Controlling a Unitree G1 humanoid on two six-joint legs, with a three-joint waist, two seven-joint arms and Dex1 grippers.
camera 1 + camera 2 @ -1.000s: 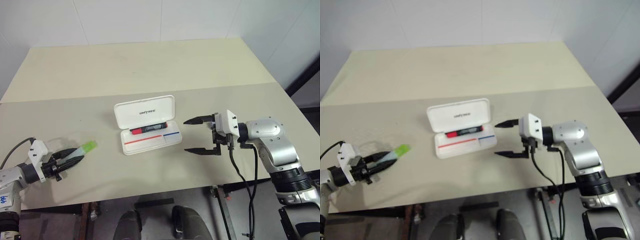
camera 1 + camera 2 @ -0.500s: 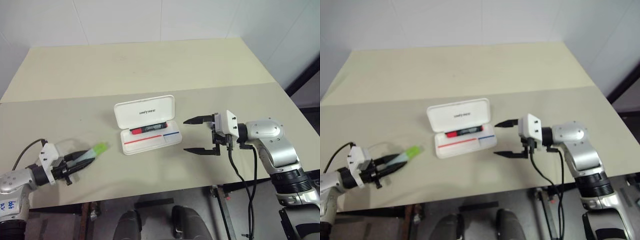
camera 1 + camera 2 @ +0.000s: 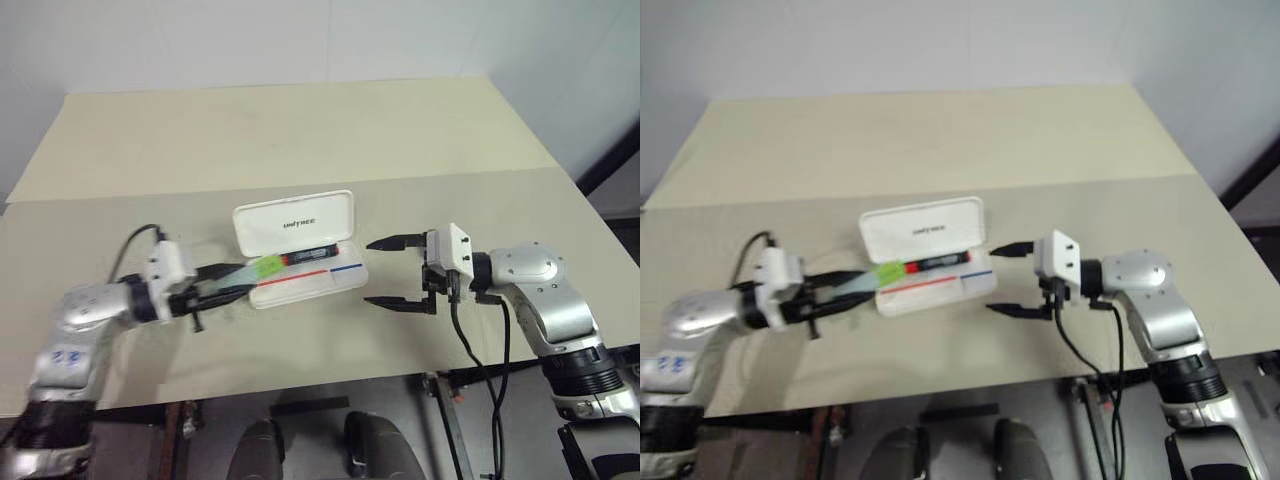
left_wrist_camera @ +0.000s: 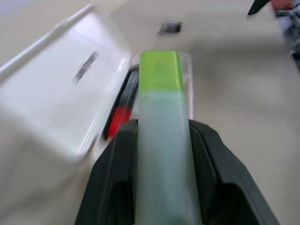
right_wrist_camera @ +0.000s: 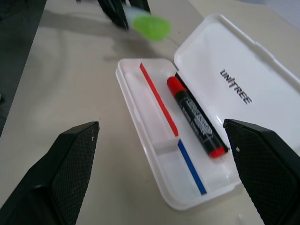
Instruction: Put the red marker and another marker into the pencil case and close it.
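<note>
Counter (image 3: 300, 140): a pale beige top with a seam across it; everything here sits on its near half.

Pencil case (image 3: 297, 222): white, lying open in the middle of the counter, its lid tipped up at the far side with the dark lettering facing me. A thin red stripe and a thin blue stripe run end to end along the tray.

My right gripper (image 3: 392, 271): hanging just beside the case's right end, pointing toward it, its two black fingers spread wide with nothing between them. It touches neither the case nor the counter as far as I can tell.

My left gripper (image 3: 222, 285): at the case's left end, pointing toward it, clamped on the light green marker, which lies along the gap between the two fingers.

Red marker (image 5: 194, 116): lying flat in the tray's far lane, hard against the hinge side under the raised lid. Its middle section is black with red at both ends, and it runs along the case's length.

Light green marker (image 4: 161, 140): gripped by its pale translucent body, its bright green cap (image 3: 267, 266) sticking out ahead of my fingertips. The cap is over the left end of the tray, close to the red marker's near end; I cannot tell whether it touches the case.
</note>
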